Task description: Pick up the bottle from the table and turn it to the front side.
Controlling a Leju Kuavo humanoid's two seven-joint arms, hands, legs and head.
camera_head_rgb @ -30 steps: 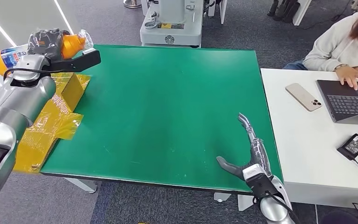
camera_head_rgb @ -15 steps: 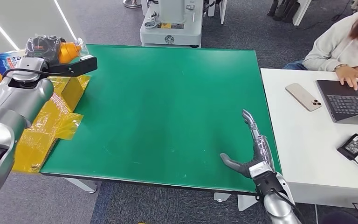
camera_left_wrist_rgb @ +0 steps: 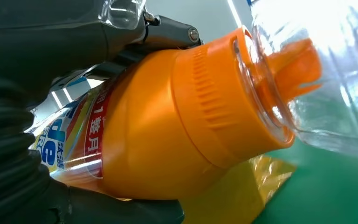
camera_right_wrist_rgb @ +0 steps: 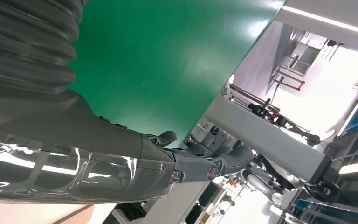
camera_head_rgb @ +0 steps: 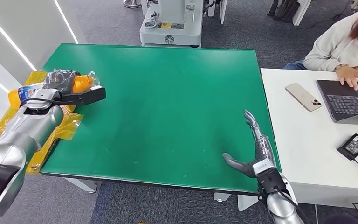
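The left hand [camera_head_rgb: 58, 80] holds the orange bottle [camera_head_rgb: 77, 84] on its side.
The bottle hangs over the left edge of the green bench [camera_head_rgb: 168, 102], above yellow wrap [camera_head_rgb: 56, 133]. The right hand [camera_head_rgb: 256, 151] is held open, fingers together and thumb out, holding nothing.

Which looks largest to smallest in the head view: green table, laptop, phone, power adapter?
1. green table, by far the largest.
2. laptop, though the picture's edge cuts it off.
3. and 4. phone and power adapter: the phone is longer, the adapter squarer; too alike to rank.
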